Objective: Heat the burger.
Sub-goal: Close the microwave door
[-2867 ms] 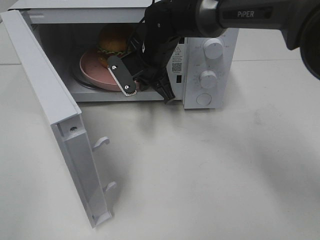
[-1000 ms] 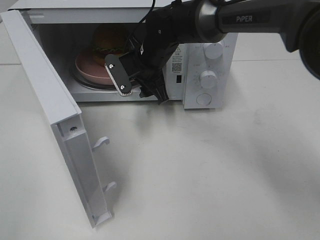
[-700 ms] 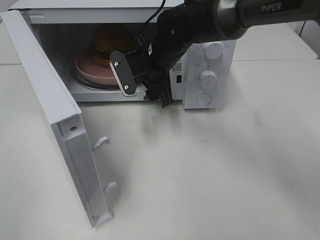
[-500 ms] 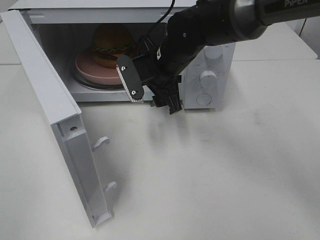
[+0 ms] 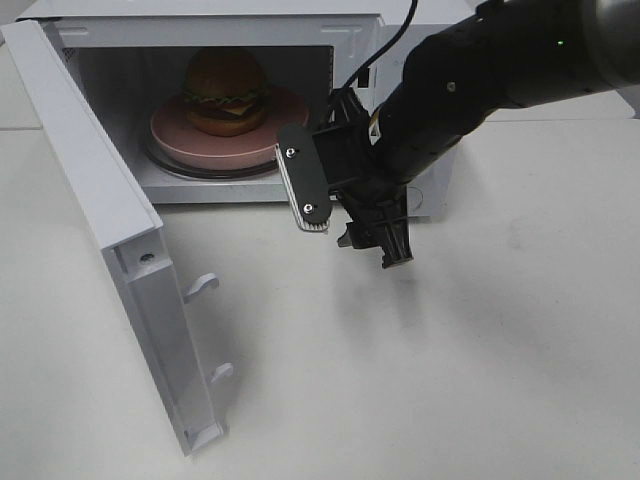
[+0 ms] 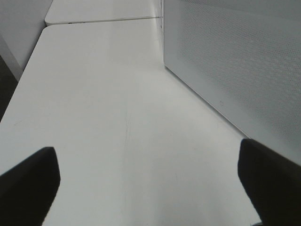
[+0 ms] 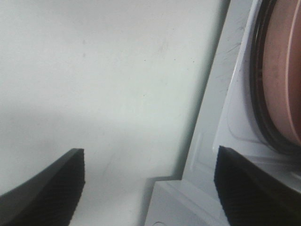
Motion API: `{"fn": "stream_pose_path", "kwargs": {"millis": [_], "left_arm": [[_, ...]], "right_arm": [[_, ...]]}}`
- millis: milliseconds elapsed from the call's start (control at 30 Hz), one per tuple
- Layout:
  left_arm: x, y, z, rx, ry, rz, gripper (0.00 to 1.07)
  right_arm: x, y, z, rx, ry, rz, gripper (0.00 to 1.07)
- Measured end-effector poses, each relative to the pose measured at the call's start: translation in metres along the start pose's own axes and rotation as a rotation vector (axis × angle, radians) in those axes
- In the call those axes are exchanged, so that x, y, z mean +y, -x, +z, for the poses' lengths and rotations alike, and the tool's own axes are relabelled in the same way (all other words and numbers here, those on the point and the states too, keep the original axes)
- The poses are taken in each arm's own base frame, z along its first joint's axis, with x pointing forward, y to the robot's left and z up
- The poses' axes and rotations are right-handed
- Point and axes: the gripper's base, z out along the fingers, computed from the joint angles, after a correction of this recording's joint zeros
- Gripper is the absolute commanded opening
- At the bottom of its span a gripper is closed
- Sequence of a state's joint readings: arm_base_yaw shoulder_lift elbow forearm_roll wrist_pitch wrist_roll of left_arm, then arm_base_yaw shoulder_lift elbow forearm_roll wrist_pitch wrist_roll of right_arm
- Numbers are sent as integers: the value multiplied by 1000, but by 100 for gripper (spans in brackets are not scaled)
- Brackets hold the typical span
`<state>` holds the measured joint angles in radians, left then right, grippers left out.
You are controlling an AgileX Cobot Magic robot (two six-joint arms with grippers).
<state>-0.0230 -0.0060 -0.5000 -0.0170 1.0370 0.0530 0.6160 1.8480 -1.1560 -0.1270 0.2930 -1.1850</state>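
The burger [image 5: 225, 88] is sitting upright on the pink plate [image 5: 178, 132], toward the plate's middle. The plate is resting on the glass turntable [image 5: 185, 163] inside the microwave [image 5: 200, 30], which is standing at the far edge of the table [image 5: 450, 380]. Nothing is touching the burger. The door [image 5: 95, 190] is standing wide open, hinged on the left and angling out toward the table's near left corner.

The right arm [image 5: 470, 90] is reaching in from the far right corner and crossing in front of the microwave's control panel, hiding most of it. Its wrist is bending downward, so the right gripper [image 5: 347, 218] is hanging just outside the lower right corner of the cavity, above the table and apart from the plate. Its jaws are standing spread with nothing between them. The right wrist view is showing the plate's rim and the dark edge of the turntable beyond the fingers [image 7: 49, 186].

The left gripper [image 6: 148, 186] is holding high over the table beside a white perforated panel [image 6: 235, 56]. Its jaws are likewise parted and empty.
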Motion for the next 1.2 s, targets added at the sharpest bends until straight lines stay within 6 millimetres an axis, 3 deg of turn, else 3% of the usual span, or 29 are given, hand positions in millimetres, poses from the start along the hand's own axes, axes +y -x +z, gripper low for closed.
{"fn": "stream_pose_path", "kwargs": {"millis": [267, 333, 600, 667, 833, 1200], "left_arm": [[0, 0, 0, 0, 0, 0, 98], [0, 0, 0, 0, 0, 0, 98], [0, 0, 0, 0, 0, 0, 98], [0, 0, 0, 0, 0, 0, 98], [0, 0, 0, 0, 0, 0, 98], [0, 0, 0, 0, 0, 0, 98]], "right_arm": [[15, -5, -24, -1, -4, 99, 76], [21, -8, -47, -13, -36, 179, 76], [32, -13, -77, -34, -74, 347, 76], [42, -17, -96, -25, -62, 490, 76], [52, -23, -120, 19, -16, 692, 76], [73, -33, -168, 120, 49, 1016, 76]]}}
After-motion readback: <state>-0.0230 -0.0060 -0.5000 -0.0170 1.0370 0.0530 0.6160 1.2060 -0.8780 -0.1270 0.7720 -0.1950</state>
